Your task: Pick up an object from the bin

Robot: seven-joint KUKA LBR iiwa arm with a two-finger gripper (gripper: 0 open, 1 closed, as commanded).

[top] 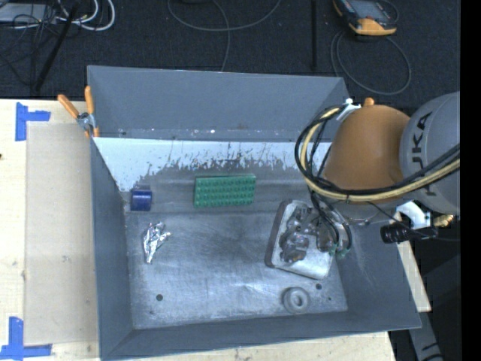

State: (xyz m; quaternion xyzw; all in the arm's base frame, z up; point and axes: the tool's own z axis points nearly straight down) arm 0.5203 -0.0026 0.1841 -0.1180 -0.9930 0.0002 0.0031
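My gripper (304, 233) is low over the right side of the bin floor, under the arm's orange cover. Directly beneath it lies a flat pale grey packet (279, 232) with a white corner (319, 266); the gripper hides the packet's middle. A small grey metal ring (295, 299) lies just in front of the packet, near the bin's front edge. Whether anything sits in the gripper is hidden by its own body and cables.
A green studded block (225, 191) lies at the back middle. A small blue piece (140, 199) sits at the back left, and a crumpled bit of silver foil (155, 241) lies on the left. The arm comes in over the right rim.
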